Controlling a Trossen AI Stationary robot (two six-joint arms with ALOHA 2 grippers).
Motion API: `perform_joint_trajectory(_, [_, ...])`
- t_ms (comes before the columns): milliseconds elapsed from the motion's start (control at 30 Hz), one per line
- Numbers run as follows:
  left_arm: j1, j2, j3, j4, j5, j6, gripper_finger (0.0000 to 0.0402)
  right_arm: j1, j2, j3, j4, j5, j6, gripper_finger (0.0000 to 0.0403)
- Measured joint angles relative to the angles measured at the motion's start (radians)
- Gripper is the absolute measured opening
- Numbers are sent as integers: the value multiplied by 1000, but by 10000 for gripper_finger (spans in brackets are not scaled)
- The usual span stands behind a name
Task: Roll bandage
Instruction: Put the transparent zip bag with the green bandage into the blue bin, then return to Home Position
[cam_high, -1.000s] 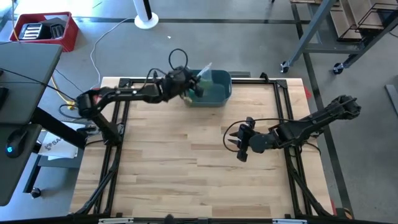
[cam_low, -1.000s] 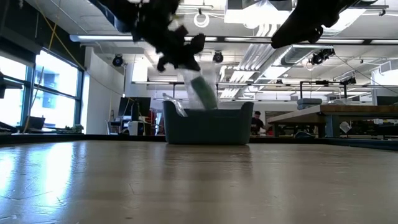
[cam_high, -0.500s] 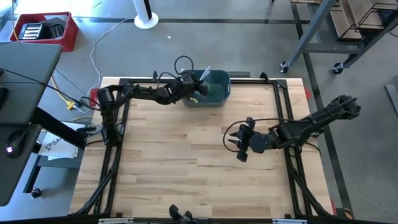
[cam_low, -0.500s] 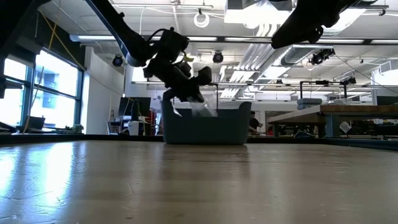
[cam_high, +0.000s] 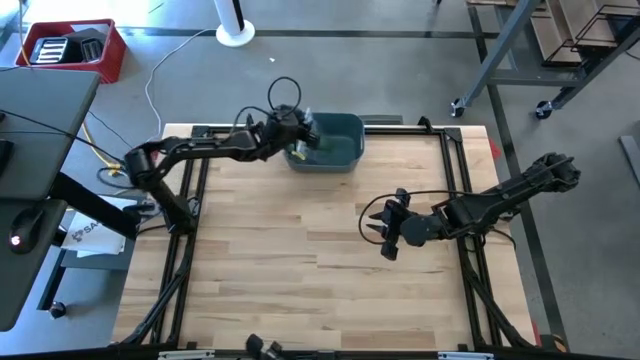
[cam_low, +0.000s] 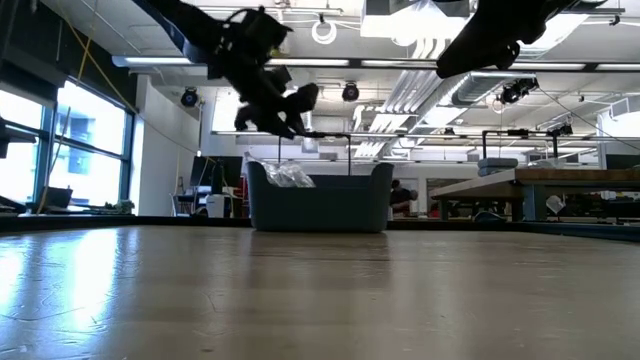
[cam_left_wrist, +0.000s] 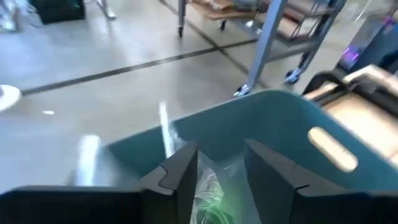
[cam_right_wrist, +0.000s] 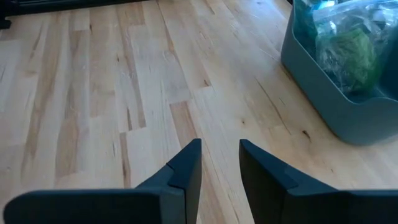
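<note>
Seemingly finished: bagged green bandage (cam_right_wrist: 348, 53) lies in bin (cam_high: 335, 150); left pincer (cam_high: 300, 135) above it, jaws parted, empty.

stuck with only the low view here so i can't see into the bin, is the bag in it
Observer: Yes. The right wrist view shows a clear bag with something green inside, lying in the bin.
Operator: is the left gripper holding it
Observer: No. The left gripper hangs over the bin with its fingers apart and nothing between them.
Operator: where's the right arm
Observer: From above, the right gripper is over bare table, well clear of the bin, and holds nothing.
</note>
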Motion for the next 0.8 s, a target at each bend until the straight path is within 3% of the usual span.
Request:
perform_joint_trajectory(167, [0, -129, 1, -230, -7, 107, 141, 0, 0, 0, -2, 0, -4, 99])
perform_joint_trajectory(333, [-59, -284, -73, -412, 7, 165, 126, 13, -1, 0, -56, 0, -29, 99])
perform_joint_trajectory(600, [-185, -695, -469, -270, 202, 116, 59, -5, -160, -22, -214, -53, -62, 91])
perform_joint_trajectory(800, [-286, -986, -708, -168, 240, 104, 26, -128, -492, -267, -13, -249, -93, 67])
